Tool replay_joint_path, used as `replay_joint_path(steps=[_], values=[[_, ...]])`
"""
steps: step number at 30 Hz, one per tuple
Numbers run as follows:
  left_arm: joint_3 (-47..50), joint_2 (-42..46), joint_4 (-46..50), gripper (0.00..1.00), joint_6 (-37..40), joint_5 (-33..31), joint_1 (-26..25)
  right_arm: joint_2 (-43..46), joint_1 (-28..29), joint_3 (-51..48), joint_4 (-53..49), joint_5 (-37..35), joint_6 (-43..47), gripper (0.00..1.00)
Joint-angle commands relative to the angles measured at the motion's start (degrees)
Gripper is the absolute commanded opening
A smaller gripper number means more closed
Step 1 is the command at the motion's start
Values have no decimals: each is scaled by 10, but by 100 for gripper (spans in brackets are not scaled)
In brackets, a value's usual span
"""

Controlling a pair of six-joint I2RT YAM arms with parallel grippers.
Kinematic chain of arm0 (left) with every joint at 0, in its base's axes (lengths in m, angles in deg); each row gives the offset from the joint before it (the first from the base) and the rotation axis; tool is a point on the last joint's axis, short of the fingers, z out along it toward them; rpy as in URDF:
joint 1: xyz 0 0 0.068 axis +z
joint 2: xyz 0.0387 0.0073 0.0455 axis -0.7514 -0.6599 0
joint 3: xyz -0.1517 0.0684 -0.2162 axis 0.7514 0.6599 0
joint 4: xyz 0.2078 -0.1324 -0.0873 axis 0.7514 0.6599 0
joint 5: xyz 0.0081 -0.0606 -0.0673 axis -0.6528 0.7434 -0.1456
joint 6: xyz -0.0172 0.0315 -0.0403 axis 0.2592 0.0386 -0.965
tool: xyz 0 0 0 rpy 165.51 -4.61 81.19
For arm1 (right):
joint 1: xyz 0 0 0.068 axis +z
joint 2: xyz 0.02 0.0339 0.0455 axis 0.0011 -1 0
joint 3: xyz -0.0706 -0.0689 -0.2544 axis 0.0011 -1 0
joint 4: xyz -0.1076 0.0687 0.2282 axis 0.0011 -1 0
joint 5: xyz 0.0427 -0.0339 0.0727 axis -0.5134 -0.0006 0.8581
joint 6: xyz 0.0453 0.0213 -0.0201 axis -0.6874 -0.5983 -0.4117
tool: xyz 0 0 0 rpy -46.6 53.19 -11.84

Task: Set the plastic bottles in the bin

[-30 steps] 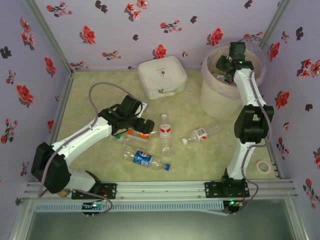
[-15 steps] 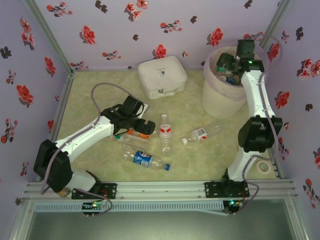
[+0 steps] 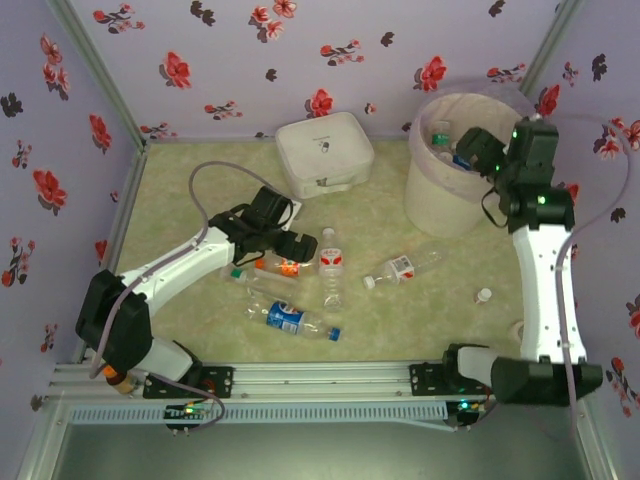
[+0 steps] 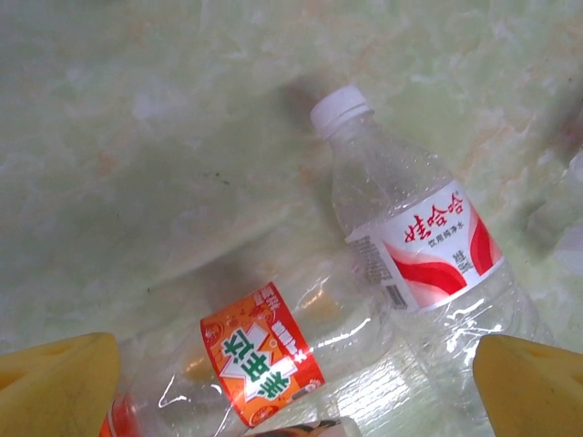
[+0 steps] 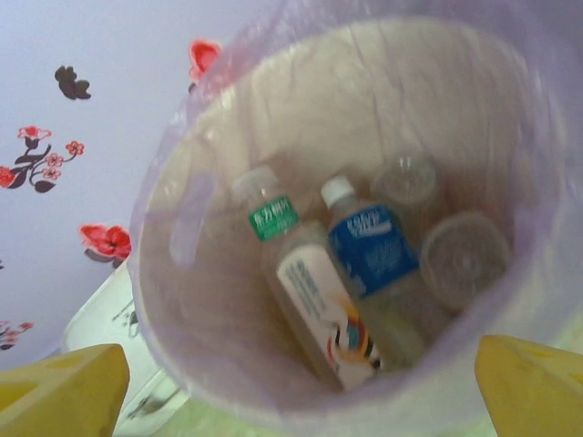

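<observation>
Purple-ish wallpaper (image 3: 250, 40) with red and dark flowers is wrapping round three sides of this booth. The tabletop (image 3: 400, 330) is showing a pale green marbled pattern, looking a bit glossy in the left wrist view. A silver rail (image 3: 330, 378) is running along the near edge, where both arms are bolted on.

The bin (image 3: 430, 205) is sitting in the far right corner with its pinkish bag folded over the rim. The right gripper (image 3: 478, 150) is hanging over the bin's right rim. From the right wrist camera its yellow fingers (image 5: 64, 387) are sitting spread wide with nothing between them. Down inside, a bottle with a green neck label and a white body label and a dark blue-label bottle (image 5: 369, 246) are lying together, plus a couple of clear ones I can't make out.

The rest of the bottles are lying out on the table, mostly left of centre. The left gripper (image 3: 288, 250) is hovering low over the orange-label bottle (image 4: 264, 355), jaws wide open on either side of it and gripping nothing. The red-label bottle (image 4: 428, 255) is lying right beside the orange one, white cap pointing to the back wall. A second red-label bottle (image 3: 400, 268) is lying further right, a blue-label bottle (image 3: 292, 319) is lying nearest the rail, and a clear bottle (image 3: 262, 290) is sitting between that and the orange one.

A white square box (image 3: 325, 152) is sitting at the back, middle. A small white cap (image 3: 484, 295) is lying loose by the right arm.
</observation>
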Motion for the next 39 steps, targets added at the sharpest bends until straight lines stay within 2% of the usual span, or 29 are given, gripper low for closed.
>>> replay_joint_path(steps=[1, 5, 8, 11, 16, 25, 32, 36, 39], values=[[4, -9, -33, 100, 8, 8, 5, 68, 9, -72, -1, 5, -93, 95], [-10, -31, -35, 100, 21, 8, 8, 140, 24, -182, -19, 0, -145, 90], [-32, -55, -36, 100, 19, 15, 9, 163, 30, -279, 12, 44, -203, 86], [-45, -68, -33, 100, 14, 22, 9, 171, 37, -370, 76, 71, -261, 84], [-34, -56, -32, 100, 0, 14, 9, 140, 41, -449, 143, 83, -288, 85], [-7, -46, -43, 100, -23, 4, 9, 48, 60, -495, 216, 92, -294, 99], [-22, -61, -44, 100, -18, 0, 9, 3, 62, -525, 280, 44, -289, 99], [-34, -69, -38, 100, -18, 4, 9, -29, 62, -519, 310, 27, -279, 94], [-30, -66, -43, 100, -18, 4, 9, -39, 62, -520, 327, 11, -269, 84]])
